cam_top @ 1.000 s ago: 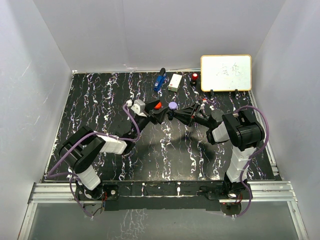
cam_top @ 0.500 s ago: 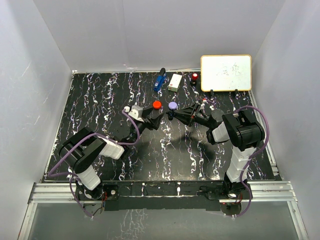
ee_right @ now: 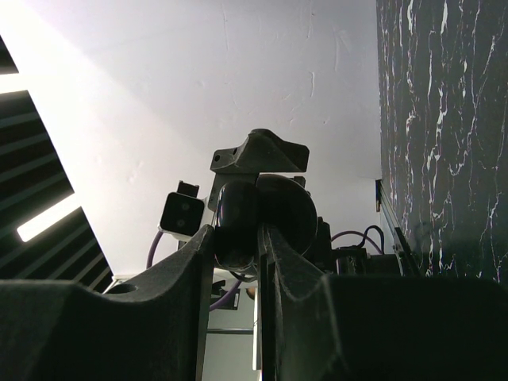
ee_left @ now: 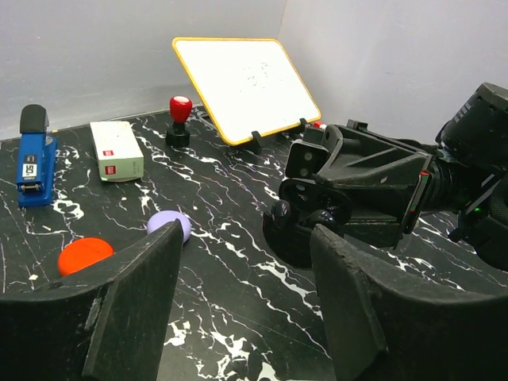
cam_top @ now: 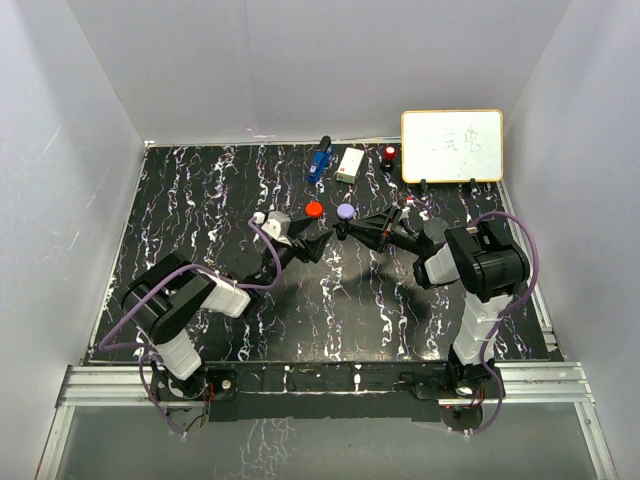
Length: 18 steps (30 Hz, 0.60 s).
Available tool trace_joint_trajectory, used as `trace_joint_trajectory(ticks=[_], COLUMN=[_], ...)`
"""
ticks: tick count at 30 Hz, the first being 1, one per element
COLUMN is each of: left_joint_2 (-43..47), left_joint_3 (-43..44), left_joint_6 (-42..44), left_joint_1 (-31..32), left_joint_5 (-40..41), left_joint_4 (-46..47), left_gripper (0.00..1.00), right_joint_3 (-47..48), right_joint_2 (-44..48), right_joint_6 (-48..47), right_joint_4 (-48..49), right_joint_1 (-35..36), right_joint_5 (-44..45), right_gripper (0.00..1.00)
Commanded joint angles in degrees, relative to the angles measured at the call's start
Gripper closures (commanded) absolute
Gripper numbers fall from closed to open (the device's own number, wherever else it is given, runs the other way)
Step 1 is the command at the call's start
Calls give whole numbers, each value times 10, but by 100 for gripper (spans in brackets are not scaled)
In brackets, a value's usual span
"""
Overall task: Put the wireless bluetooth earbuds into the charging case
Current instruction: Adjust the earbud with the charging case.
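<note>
The left jaws stand wide apart with nothing between them, well above the middle of the counter (cam_top: 200,200). The right jaws face them from the right, close but not touching. They are pinched tight on a black case (ee_right: 274,208), a rounded shell gripped from both sides (whether a bud sits inside it cannot be told). The earbuds themselves are too small to make out in any view.

Just beyond the left jaws a red case (ee_left: 84,255) lies flat on the counter. A lavender case (ee_left: 170,226) sits near it to the right, apart from it and just beyond the tip of the right jaws.

Along the far edge, from left to right, are a blue stapler (ee_left: 33,159), a white box (ee_left: 116,149), a red-topped stamp (ee_left: 179,119) and a yellow-framed whiteboard (ee_left: 246,86) propped at a lean.
</note>
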<state>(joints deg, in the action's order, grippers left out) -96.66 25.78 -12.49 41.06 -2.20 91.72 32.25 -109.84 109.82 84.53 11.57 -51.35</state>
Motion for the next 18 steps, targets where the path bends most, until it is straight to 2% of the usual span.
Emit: trace_joint_trajectory(ticks=[1,18], left_joint_2=[-8,-35], left_joint_3=[21,42], left_joint_6=[-2,5], left_joint_1=[2,2], left_joint_5=[-20,-12], left_joint_4=[106,106], left_gripper=[36,36], right_joint_3=[12,11], right_joint_2=[17,19], right_joint_6=[-5,-5], right_joint_4=[196,196], right_joint_1=[-1,-2], right_joint_5=[-3,-4], right_gripper=[100,100])
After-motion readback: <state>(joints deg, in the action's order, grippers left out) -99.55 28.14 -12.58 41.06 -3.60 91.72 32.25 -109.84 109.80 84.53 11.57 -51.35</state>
